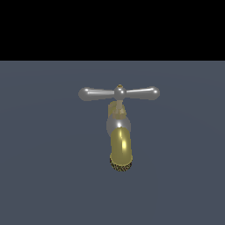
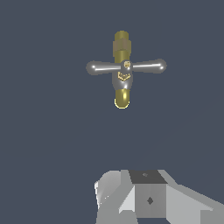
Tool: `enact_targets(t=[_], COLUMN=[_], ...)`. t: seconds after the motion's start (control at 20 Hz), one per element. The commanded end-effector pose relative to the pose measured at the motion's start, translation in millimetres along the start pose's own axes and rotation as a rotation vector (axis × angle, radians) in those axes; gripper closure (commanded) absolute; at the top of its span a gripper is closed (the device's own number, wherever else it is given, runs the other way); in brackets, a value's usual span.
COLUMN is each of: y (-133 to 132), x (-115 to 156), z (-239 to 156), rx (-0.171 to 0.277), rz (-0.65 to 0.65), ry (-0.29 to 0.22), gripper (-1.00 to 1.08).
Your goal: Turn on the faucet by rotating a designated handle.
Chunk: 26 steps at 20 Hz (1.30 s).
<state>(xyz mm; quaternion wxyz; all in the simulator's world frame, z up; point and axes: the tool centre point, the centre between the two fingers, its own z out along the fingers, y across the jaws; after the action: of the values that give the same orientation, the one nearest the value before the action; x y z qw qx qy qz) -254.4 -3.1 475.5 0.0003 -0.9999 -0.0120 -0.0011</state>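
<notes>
**Claw well short of the handle, crossbar lying broadside to it**

My claw (image 2: pixel 151 197) shows only as a grey block at the edge of the wrist view. Its fingertips are out of the picture, so I cannot tell whether it is wide or narrow; nothing appears to be held. It does not show in the exterior view at all.

The faucet (image 1: pixel 118 127) stands alone on the dark grey worktop (image 1: pixel 44 176), and my claw is well apart from it, touching nothing. On top of the faucet sits the handle (image 2: pixel 126 66), a slim silver crossbar with a bulb at each end and a small brass cap at the hub. Its long axis runs crosswise to the gold spout (image 1: pixel 120 147) and also crosswise to my line of approach, so both arms of the handle look about equally far from me.

I judge that the coming move depends on choosing one bulb and meeting it from the side to swing the bar about the hub.
</notes>
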Motion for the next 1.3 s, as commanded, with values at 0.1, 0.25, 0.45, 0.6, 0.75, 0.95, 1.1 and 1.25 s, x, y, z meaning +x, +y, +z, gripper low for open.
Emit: enact_targets(t=[0.1,0.25,0.45,0.6,0.75,0.95,1.1,1.25], y=[-1,-6,-14,-15,-15,-15,-16,-17], x=[0,1,1,1,2,7,13,21], z=[0,2,3,3,4,6,9,13], rx=[0.002,0.011,0.025,0.027,0.026,0.026,0.026,0.026], rz=[-0.003,-0.02,-0.046,-0.049,-0.041,-0.016,0.014,0.053], ry=[0.0,-0.001,-0.002,-0.002,-0.002,-0.002,-0.003,-0.003], gripper=[1.08,1.08,1.08,1.08,1.08,1.08,1.08,1.08])
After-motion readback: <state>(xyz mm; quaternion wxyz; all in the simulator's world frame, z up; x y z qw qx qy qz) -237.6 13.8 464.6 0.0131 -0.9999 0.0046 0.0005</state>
